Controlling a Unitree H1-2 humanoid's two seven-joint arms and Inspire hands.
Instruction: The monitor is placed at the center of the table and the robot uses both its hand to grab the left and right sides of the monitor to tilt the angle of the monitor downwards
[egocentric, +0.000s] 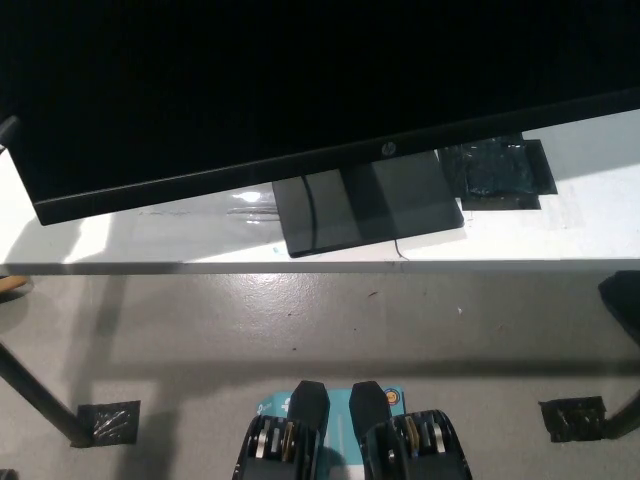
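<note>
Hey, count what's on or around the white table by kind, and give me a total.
Black flat-screen monitor on its dark rectangular stand base: 1
Black tape patch on the white table: 1
Black tape patches on the grey floor: 2
Total: 4

**Little of the robot shows: a dark sliver**

The left hand (8, 129) appears only as a short, dark grey-black rounded stub, dull and in shadow, above the desk's (150, 240) left end. The right arm (623, 303) is out of view. No markings, cables or screws are legible on the left hand.
</note>
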